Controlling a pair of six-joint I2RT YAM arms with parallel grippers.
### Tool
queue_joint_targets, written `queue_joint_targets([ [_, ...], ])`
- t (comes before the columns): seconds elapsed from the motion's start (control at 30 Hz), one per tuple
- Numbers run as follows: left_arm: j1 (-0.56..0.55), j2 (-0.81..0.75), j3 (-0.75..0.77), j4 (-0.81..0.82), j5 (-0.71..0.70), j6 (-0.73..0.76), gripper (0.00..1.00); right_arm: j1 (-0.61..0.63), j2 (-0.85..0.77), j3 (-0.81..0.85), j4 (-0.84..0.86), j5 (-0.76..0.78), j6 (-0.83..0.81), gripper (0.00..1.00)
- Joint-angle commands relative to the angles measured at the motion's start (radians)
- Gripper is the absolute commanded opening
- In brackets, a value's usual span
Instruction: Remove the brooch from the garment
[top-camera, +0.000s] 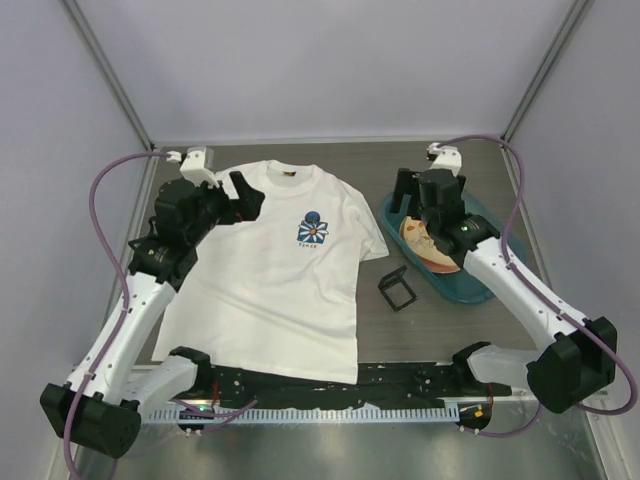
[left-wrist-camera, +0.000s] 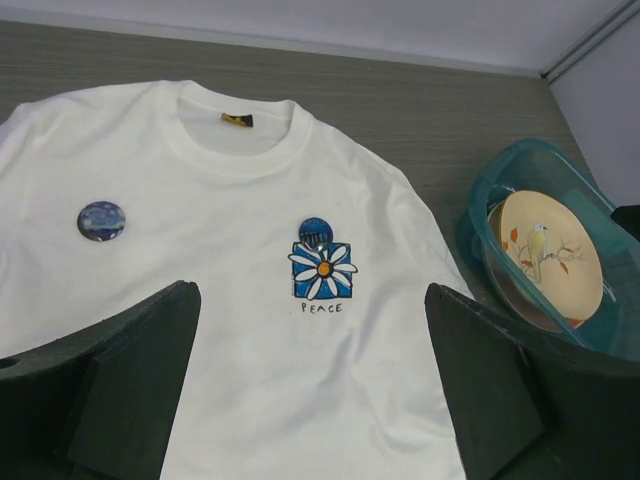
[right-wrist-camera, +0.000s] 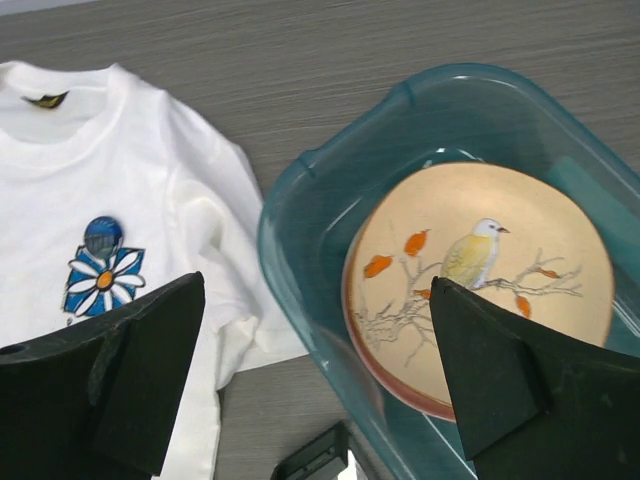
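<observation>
The garment, a white T-shirt (top-camera: 280, 290), lies flat with its collar away from the arms. It also shows in the left wrist view (left-wrist-camera: 250, 330) and the right wrist view (right-wrist-camera: 190, 190). The brooch (left-wrist-camera: 101, 221), a dark-blue round pin, sits on the chest left of the flower print (left-wrist-camera: 322, 272); my left gripper hides it in the top view. A second blue round pin (left-wrist-camera: 313, 229) sits at the print's top edge (top-camera: 313, 215) (right-wrist-camera: 103, 236). My left gripper (top-camera: 235, 200) (left-wrist-camera: 310, 300) is open and empty above the shirt. My right gripper (top-camera: 420, 190) (right-wrist-camera: 318, 285) is open and empty above the basin's left rim.
A teal plastic basin (top-camera: 470, 285) (right-wrist-camera: 300, 200) (left-wrist-camera: 480, 200) right of the shirt holds a tan plate with a bird painting (right-wrist-camera: 480, 270) (left-wrist-camera: 550, 255). A small black square box (top-camera: 397, 288) (right-wrist-camera: 315, 460) stands between shirt and basin.
</observation>
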Motion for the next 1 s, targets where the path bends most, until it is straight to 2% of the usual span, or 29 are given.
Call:
queue_joint_targets([
  [0.0,-0.001,0.102,0.062,-0.009,0.136,0.011,1.0,0.089,0.068,0.085,0.029,-0.005,-0.001,1.0],
  [0.2,-0.003,0.268,0.156,-0.094,0.215,-0.018,1.0,0.161,0.178,0.18,0.05,-0.198,0.02,1.0],
  [0.47,-0.004,0.582,0.346,-0.19,0.383,-0.118,0.67,0.169,0.4,0.279,0.076,-0.347,0.103,0.99],
  [0.53,-0.01,0.643,0.384,-0.188,0.39,-0.135,0.59,0.175,0.437,0.286,0.09,-0.375,0.124,0.96],
  [0.67,-0.027,0.843,0.505,-0.24,0.396,-0.15,0.53,0.18,0.522,0.32,0.125,-0.434,0.155,0.84],
  [0.83,-0.059,1.07,0.765,-0.395,0.416,-0.143,0.38,0.18,0.618,0.368,0.127,-0.442,0.154,0.68],
  [0.87,-0.058,1.096,0.789,-0.406,0.421,-0.143,0.36,0.18,0.631,0.384,0.124,-0.444,0.149,0.63],
  [0.97,-0.061,1.162,0.826,-0.411,0.389,-0.146,0.28,0.178,0.672,0.412,0.118,-0.452,0.14,0.59],
])
